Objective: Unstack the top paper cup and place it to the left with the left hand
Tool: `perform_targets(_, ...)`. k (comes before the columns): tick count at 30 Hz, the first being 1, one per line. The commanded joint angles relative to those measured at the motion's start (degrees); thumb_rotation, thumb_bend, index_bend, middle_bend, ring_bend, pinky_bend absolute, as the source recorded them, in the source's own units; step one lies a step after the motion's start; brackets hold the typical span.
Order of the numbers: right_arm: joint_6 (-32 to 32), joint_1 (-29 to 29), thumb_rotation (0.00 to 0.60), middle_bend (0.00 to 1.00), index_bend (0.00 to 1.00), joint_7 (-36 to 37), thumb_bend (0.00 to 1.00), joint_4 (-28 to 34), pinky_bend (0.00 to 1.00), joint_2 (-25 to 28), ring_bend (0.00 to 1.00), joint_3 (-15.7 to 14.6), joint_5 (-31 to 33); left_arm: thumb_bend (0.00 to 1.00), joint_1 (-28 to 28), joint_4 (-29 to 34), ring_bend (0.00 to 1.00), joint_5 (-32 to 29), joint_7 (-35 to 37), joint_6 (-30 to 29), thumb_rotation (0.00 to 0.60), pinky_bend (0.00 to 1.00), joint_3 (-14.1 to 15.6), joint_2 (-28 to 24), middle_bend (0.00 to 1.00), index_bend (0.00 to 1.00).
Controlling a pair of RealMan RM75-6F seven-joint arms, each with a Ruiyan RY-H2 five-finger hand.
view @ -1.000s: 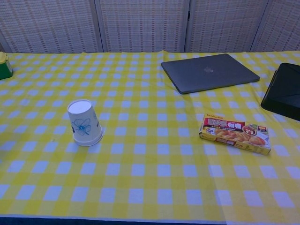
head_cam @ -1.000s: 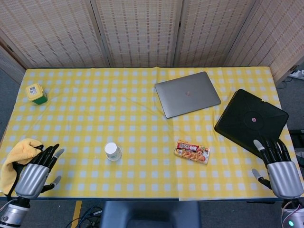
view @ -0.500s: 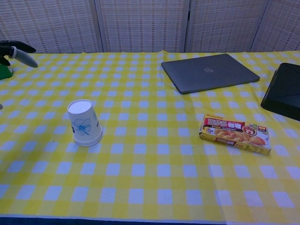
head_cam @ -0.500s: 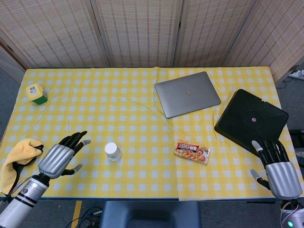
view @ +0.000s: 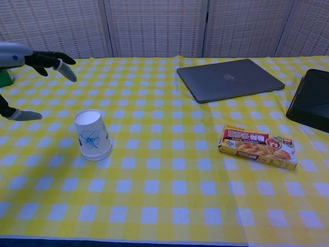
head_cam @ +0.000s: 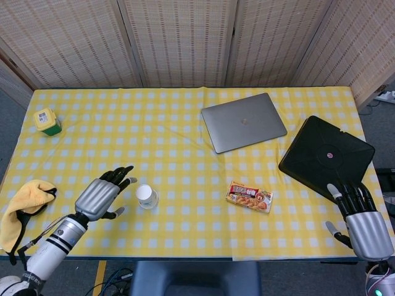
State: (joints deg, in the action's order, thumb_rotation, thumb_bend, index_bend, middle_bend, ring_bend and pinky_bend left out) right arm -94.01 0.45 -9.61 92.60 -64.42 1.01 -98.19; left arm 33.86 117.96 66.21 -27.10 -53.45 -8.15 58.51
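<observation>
The stack of white paper cups (head_cam: 147,196) (view: 93,135) stands upside down on the yellow checked cloth, a blue flower printed on its side. My left hand (head_cam: 102,197) (view: 25,59) hovers just left of the stack with fingers spread and nothing in it; a small gap separates the fingertips from the cup. My right hand (head_cam: 362,222) stays at the table's near right corner, fingers apart and empty, and the chest view does not show it.
A snack box (head_cam: 249,197) (view: 258,148) lies right of the cups. A grey laptop (head_cam: 243,122) (view: 229,78) sits behind the box, and a black case (head_cam: 326,153) (view: 310,100) further right. A yellow cloth (head_cam: 20,209) lies at the near left edge, a small yellow-green jar (head_cam: 47,121) at the far left.
My left hand has travelled right from the near left corner to a spot just beside the cup stack, fingers still spread. The right hand and the cups have stayed put.
</observation>
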Motion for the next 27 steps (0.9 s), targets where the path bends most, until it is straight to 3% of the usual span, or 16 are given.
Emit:
perform_targets(1, -0.31, -0.11, 0.600, 0.00, 0.06, 0.37, 0.22, -0.08, 0.00, 0.19, 0.00, -0.08, -0.24, 0.32, 3.06, -0.99, 0.00, -5.60, -3.34, 1.46, 0.600, 0.18, 0.03, 2.32, 0.00, 0.20)
perform_targets(11, -0.43, -0.20, 0.600, 0.00, 0.06, -0.03, 0.22, -0.35, 0.00, -0.04, 0.00, -0.66, -1.41, 0.32, 7.76, -2.01, 0.00, -13.55, -8.14, 0.38, 0.600, 0.18, 1.17, 6.00, 0.00, 0.21)
perform_targets(27, -0.67, -0.30, 0.600, 0.00, 0.06, 0.09, 0.22, -0.38, 0.00, 0.00, 0.00, -0.67, -1.55, 0.32, 12.61, -4.85, 0.00, -18.24, -8.05, 0.55, 0.600, 0.18, 2.17, 8.64, 0.00, 0.27)
